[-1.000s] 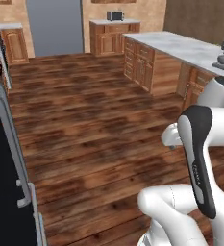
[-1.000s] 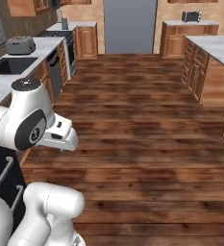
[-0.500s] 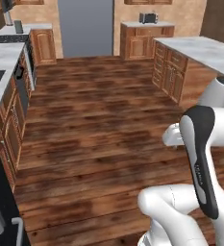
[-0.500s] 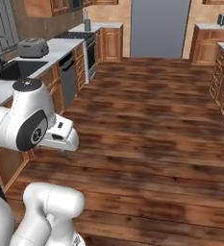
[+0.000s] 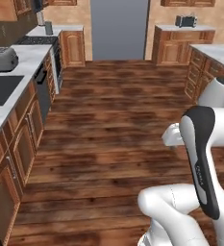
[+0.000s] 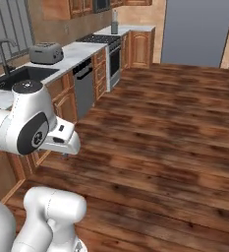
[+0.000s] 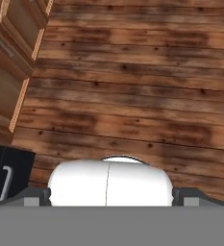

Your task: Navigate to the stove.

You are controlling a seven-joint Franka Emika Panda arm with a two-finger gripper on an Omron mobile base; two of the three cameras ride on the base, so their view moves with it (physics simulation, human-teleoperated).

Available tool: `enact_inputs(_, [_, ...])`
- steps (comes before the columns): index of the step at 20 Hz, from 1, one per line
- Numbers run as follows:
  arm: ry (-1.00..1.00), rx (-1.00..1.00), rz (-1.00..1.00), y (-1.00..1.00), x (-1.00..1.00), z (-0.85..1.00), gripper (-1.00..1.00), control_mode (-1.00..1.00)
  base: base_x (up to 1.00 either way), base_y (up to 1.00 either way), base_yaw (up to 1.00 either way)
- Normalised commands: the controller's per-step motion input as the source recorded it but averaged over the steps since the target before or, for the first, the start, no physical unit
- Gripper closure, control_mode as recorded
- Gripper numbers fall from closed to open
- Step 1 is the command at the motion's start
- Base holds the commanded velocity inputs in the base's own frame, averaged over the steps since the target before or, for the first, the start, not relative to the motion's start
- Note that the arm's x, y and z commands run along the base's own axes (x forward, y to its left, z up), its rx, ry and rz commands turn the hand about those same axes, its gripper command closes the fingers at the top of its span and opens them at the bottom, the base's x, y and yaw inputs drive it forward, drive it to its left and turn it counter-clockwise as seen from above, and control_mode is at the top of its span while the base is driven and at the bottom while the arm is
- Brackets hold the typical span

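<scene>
The stove (image 5: 38, 41) stands far off in the left counter run; its black cooktop and dark oven door (image 5: 58, 61) face the wooden floor. From the right base view the stove (image 6: 104, 39) sits beyond the dishwasher, with its oven door (image 6: 115, 60) toward the aisle. My arm is folded close over the base, several metres short of the stove. The gripper (image 7: 112, 198) points down at the bare floor, its fingertips (image 7: 36, 195) wide apart, open and holding nothing.
Left counter holds a silver toaster (image 6: 45, 52), a sink (image 6: 18, 76) with faucet and a dishwasher panel (image 6: 84, 86). A grey door (image 5: 119, 29) closes the far end. An island counter (image 5: 214, 54) lines the right. Open wood floor (image 5: 118, 110) runs between.
The whole picture has shifted: the base has moved, so the left counter run with the stove now sits fuller in view and the right island has slid to the edge. The arm pose is unchanged.
</scene>
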Motion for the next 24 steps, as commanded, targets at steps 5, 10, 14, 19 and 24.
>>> enact_inputs(5, [0.00, 0.00, 0.00, 0.00, 0.00, 0.00, -1.00, 1.00, 1.00, -0.49, 0.24])
enact_inputs(10, [0.00, 0.00, 0.00, 0.00, 0.00, 0.00, -1.00, 1.00, 1.00, -0.46, 0.21])
enact_inputs(14, [0.00, 0.00, 0.00, 0.00, 0.00, 0.00, -1.00, 1.00, 1.00, -0.54, 0.27])
enact_inputs(19, [0.00, 0.00, 0.00, 0.00, 0.00, 0.00, -1.00, 1.00, 1.00, -0.65, 0.28])
enact_inputs(24, [0.00, 0.00, 0.00, 0.00, 0.00, 0.00, -1.00, 1.00, 1.00, -0.94, 0.30])
